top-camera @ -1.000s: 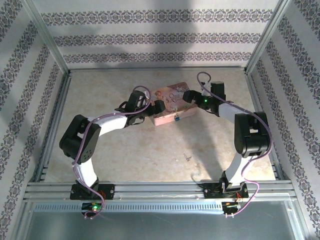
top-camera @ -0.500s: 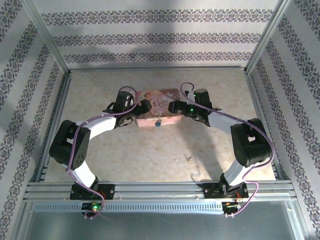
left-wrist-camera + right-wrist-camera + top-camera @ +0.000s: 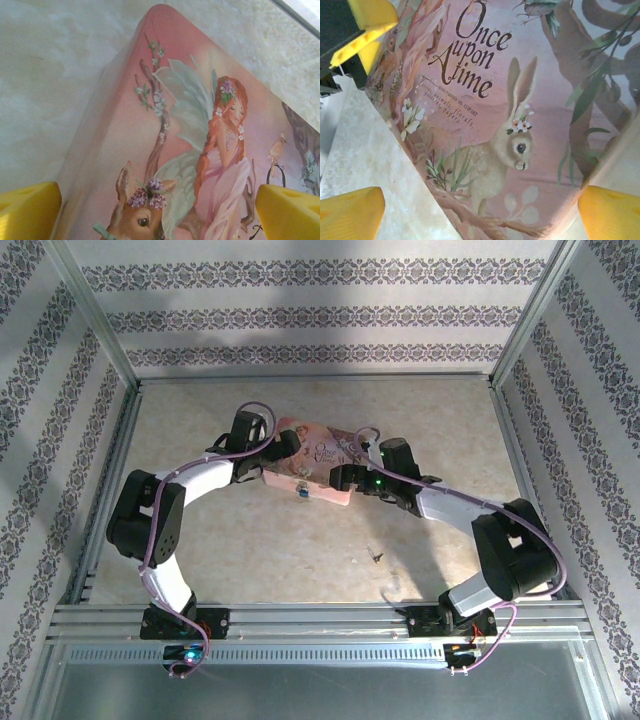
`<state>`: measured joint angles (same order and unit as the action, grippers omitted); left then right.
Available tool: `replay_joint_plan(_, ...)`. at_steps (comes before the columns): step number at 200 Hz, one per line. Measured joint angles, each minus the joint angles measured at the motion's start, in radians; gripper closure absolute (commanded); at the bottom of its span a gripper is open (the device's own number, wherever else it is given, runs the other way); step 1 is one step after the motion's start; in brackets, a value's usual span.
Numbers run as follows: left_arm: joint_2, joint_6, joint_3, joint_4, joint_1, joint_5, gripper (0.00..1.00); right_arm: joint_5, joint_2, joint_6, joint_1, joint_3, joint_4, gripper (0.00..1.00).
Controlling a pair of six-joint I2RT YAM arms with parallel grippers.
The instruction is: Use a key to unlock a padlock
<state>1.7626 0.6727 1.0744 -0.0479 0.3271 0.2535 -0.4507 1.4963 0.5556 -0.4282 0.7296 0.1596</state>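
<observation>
Tin: you see the pink picture tin lying askew at the middle of the top view, on the beige surface.
Padlock: the padlock is a small bluish speck at the tin's lower edge, between the two arms.
Key: the key lies alone on the surface, lower right of the tin and well apart from it.
Left arm: the left end effector sits at the tin's left end. In your wrist view its yellow fingers are spread wide, with the lid between them.
Right arm: the right end effector sits at the tin's right end. Its yellow fingers are likewise wide apart over the lid.
</observation>
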Motion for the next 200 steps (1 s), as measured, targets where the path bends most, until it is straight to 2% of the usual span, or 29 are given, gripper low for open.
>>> replay_joint_plan(42, -0.042, -0.038, 0.000, 0.047, -0.001, -0.017, 0.01, 0.100, -0.153, -0.030, 0.006, -0.024, -0.152, 0.02)
replay_joint_plan(76, -0.217, -0.069, -0.062, 0.065, -0.008, -0.051, 0.01, 0.206, -0.318, -0.084, 0.014, -0.024, -0.360, 0.03)
replay_joint_plan(117, -0.463, -0.086, -0.213, 0.064, -0.008, -0.049, 0.01, 0.269, -0.478, -0.093, 0.003, -0.024, -0.660, 0.19)
replay_joint_plan(149, -0.609, -0.039, -0.398, 0.053, -0.008, -0.046, 0.01, 0.269, -0.538, -0.029, -0.060, -0.039, -0.808, 0.33)
replay_joint_plan(175, -0.645, 0.036, -0.537, 0.017, -0.008, -0.031, 0.01, 0.270, -0.520, 0.041, -0.153, -0.090, -0.849, 0.40)
replay_joint_plan(200, -0.628, 0.078, -0.585, 0.010, -0.008, -0.020, 0.01, 0.276, -0.448, 0.104, -0.236, -0.128, -0.866, 0.50)
